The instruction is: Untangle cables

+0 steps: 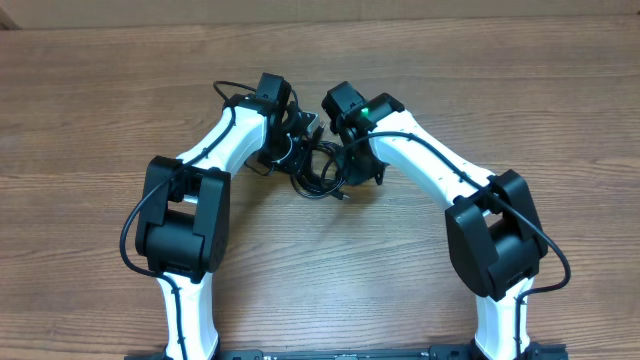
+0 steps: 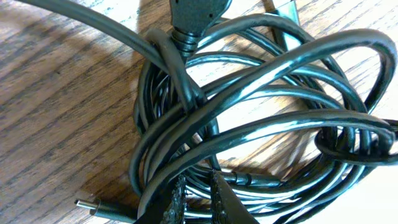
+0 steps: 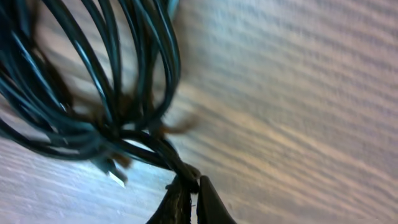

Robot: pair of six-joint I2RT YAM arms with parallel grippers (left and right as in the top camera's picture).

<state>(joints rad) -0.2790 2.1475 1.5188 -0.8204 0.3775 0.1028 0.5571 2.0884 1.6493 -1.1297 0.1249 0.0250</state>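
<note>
Right end effector [image 3: 191, 186] | pinching cables [image 2: 186, 112] | left end effector [image 2: 199, 191] | gripping cables

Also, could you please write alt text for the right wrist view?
The right gripper, shut, pinches black cables at the bottom centre. The blurred bundle fans up to the left over a wooden table, with a small plug at its lower edge.

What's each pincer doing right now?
Left pincer: nearly closed, pinching a strand of the cables.
Right pincer: closed on a strand of the cables.
</note>
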